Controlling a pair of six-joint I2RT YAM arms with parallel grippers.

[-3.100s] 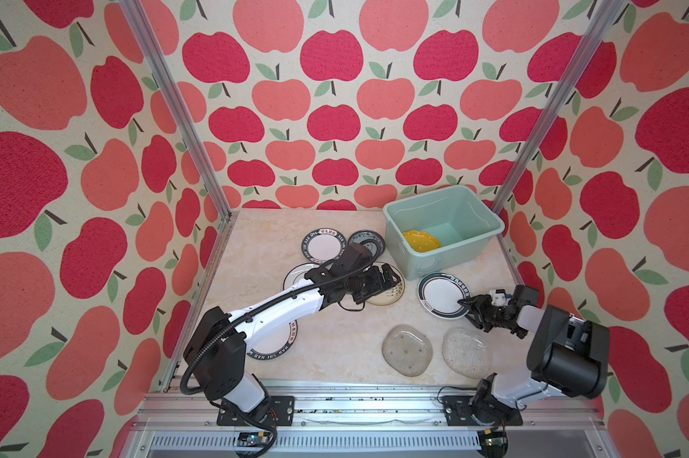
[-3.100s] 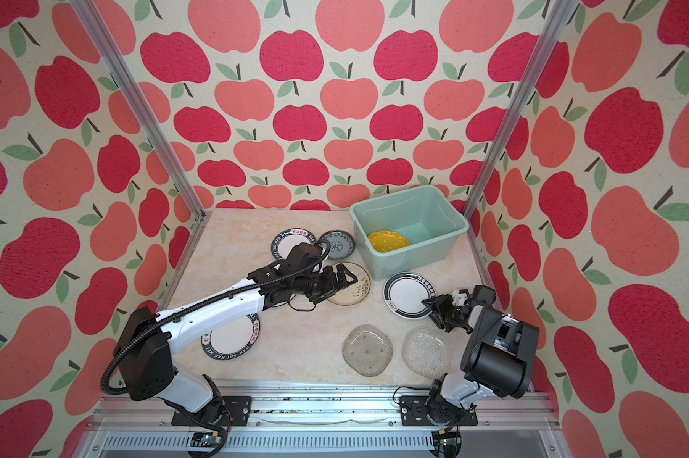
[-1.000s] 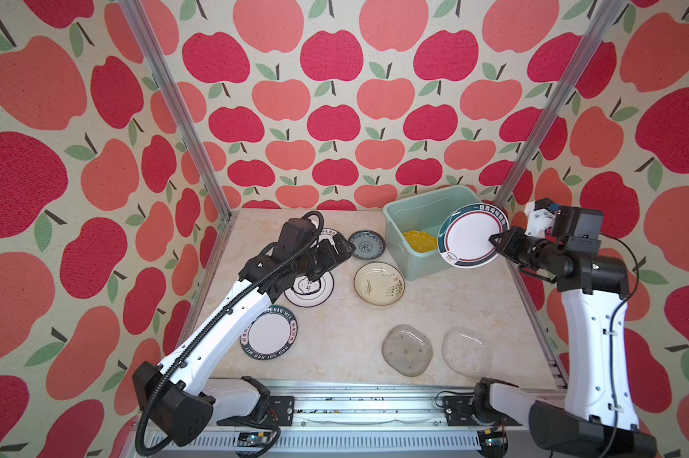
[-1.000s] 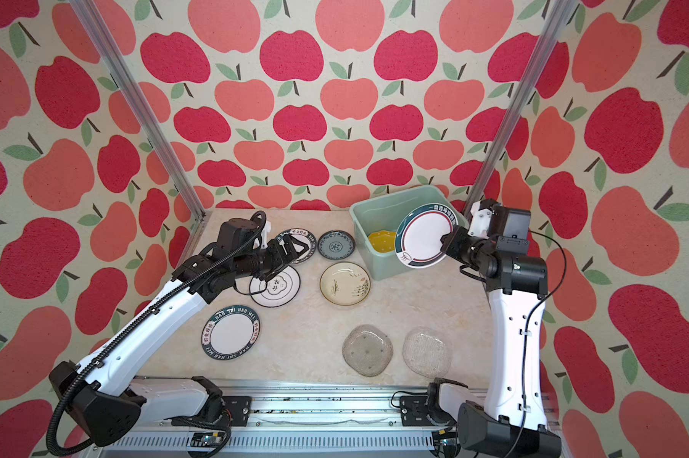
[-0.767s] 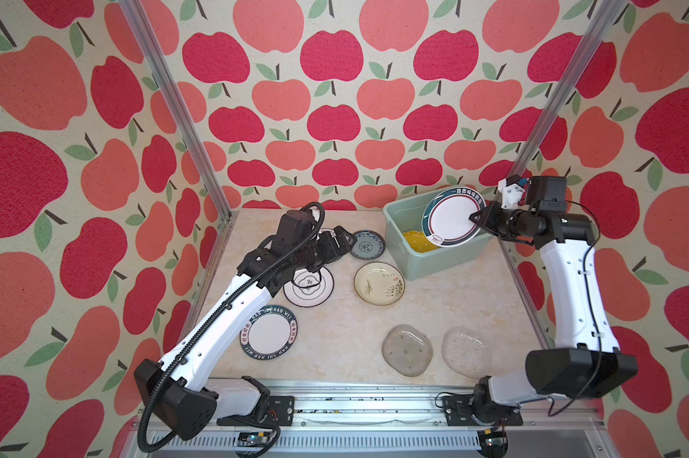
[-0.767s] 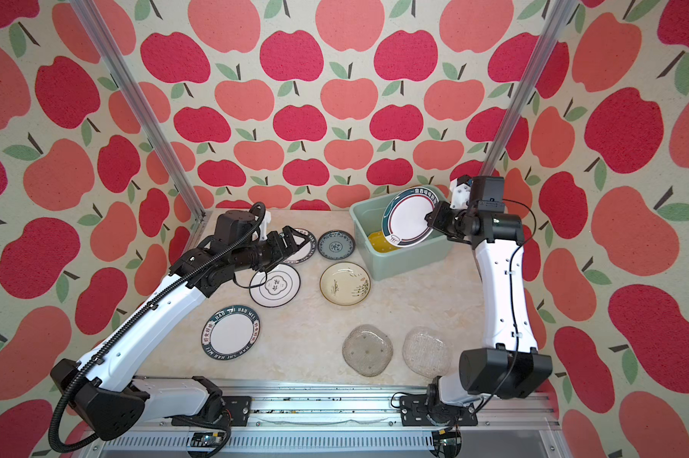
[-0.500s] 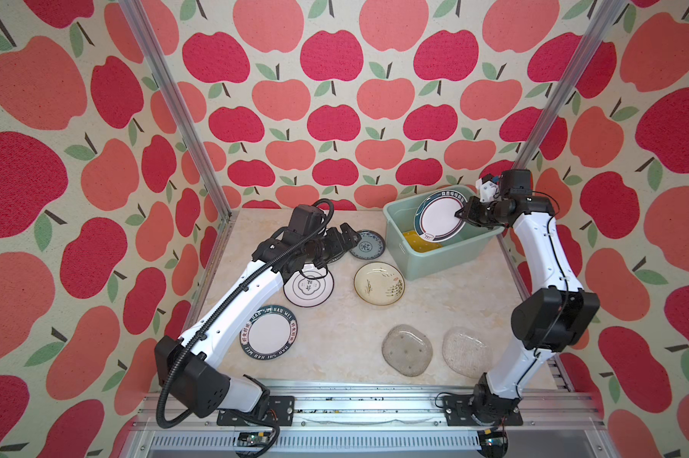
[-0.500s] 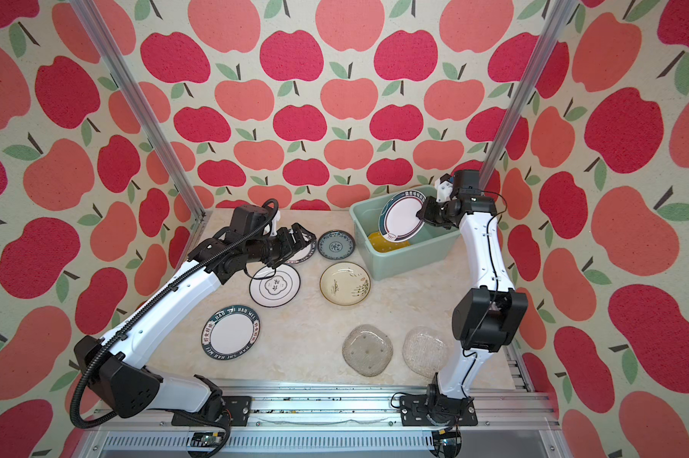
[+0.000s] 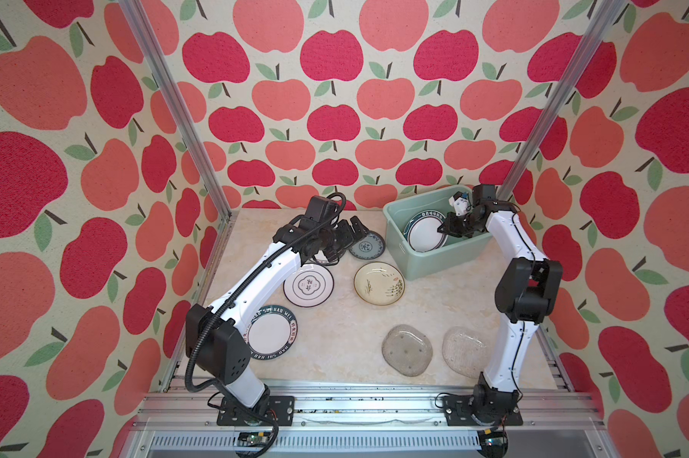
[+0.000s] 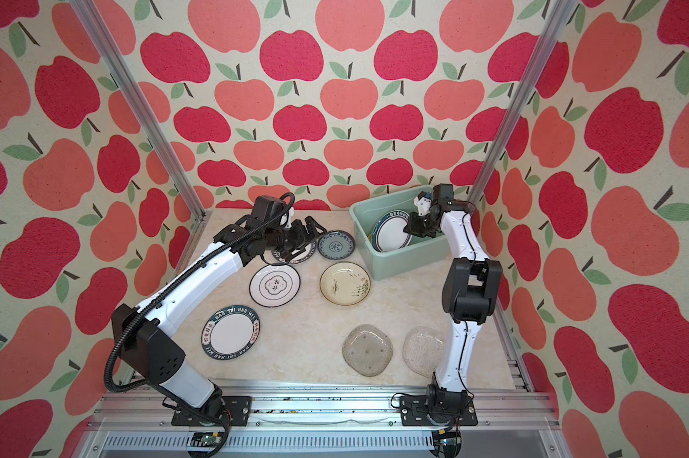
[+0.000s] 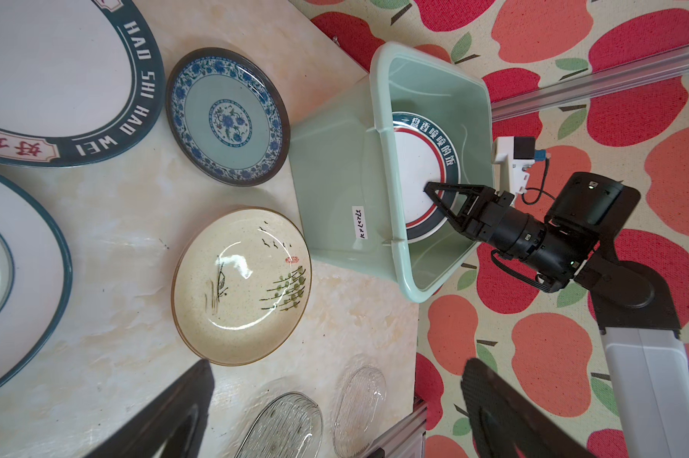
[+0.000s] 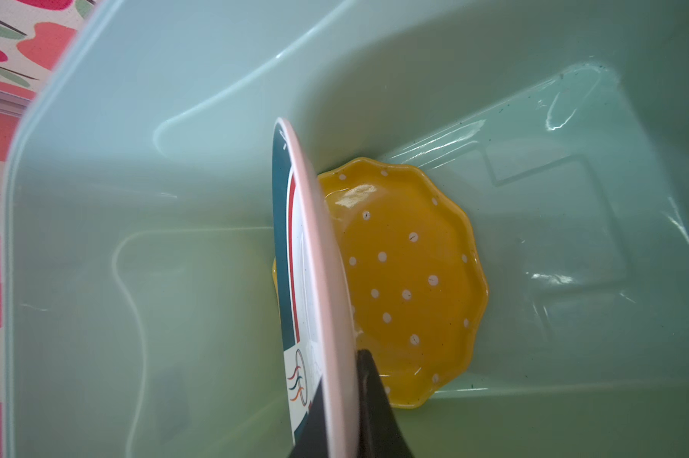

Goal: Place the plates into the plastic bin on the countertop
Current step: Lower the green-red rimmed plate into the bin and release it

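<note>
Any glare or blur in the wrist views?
Right wrist view: the white plate with dark banded rim blurs near the lens; glare streaks on the floor of the pale mint-green plastic bin. Left wrist view: a highlight on the cream round plate.

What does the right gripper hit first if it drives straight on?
The right gripper, shut on the banded plate held on edge, points down into the plastic bin. The plate's leading rim would likely meet the yellow dotted plate on the bin floor first; the gap is unclear.
</note>
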